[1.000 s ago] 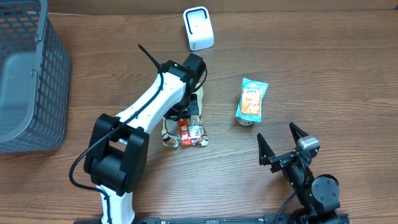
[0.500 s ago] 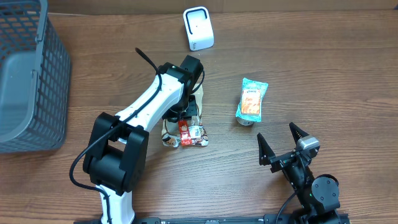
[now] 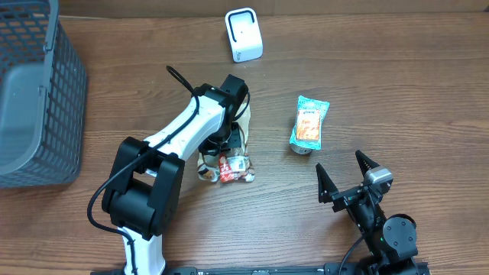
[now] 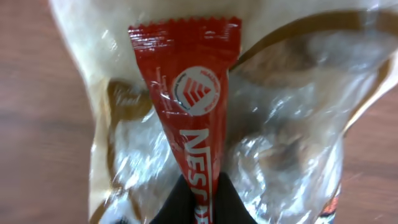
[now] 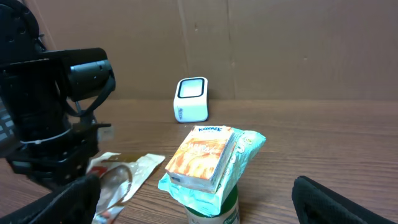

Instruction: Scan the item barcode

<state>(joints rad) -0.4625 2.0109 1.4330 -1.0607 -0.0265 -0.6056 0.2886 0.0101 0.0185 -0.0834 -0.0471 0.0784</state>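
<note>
A: Checked the left jaws?
B: Clenched on the lower end of a red sachet (image 4: 194, 106), pinched between both black tips. Lying over a clear crinkled packet (image 4: 292, 149).
A: Found where?
B: Resting mid-bench (image 3: 397, 76), right at the left arm's tip, well apart from the white scanner (image 3: 244, 34) at the far edge.
A: And the right jaws?
B: Spread wide, released, held up by the near edge. Facing a teal snack pack (image 3: 309, 124). Grey basket (image 3: 46, 92) off left.
</note>
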